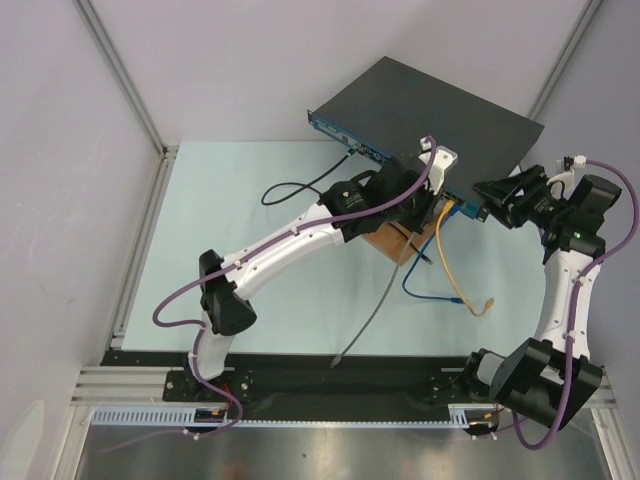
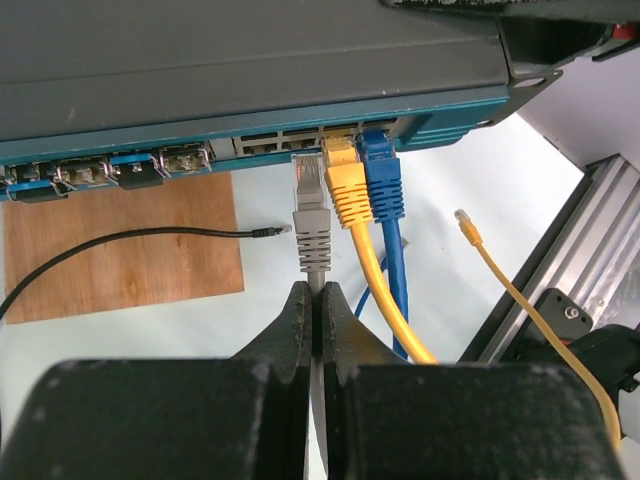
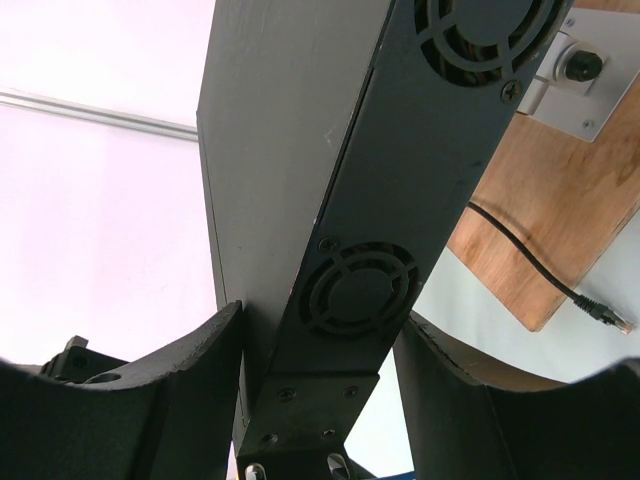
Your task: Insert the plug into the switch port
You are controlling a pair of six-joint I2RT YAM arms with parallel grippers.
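Observation:
The switch (image 1: pixel 430 100) is a flat dark grey box with a teal front face (image 2: pixel 250 140) bearing a row of sockets. The grey plug (image 2: pixel 308 185) points at the socket just left of a seated yellow plug (image 2: pixel 345 175) and blue plug (image 2: pixel 380 170). Its tip is at the socket's mouth, and how far in it sits I cannot tell. My left gripper (image 2: pixel 313 290) is shut on the grey cable (image 2: pixel 312 245) just behind the plug. At the switch's right end, my right gripper (image 3: pixel 320 340) straddles the fan-vented side (image 3: pixel 360 290), a finger (image 3: pixel 190 390) pressed on each flat face.
A brown wooden board (image 2: pixel 120 245) lies under the switch's front. A loose black cable (image 2: pixel 150 237) crosses it, and a loose yellow plug (image 2: pixel 465 225) lies to the right. Grey, blue and yellow cables (image 1: pixel 450 280) trail over the pale mat. An aluminium frame rail (image 2: pixel 560 260) runs at the right.

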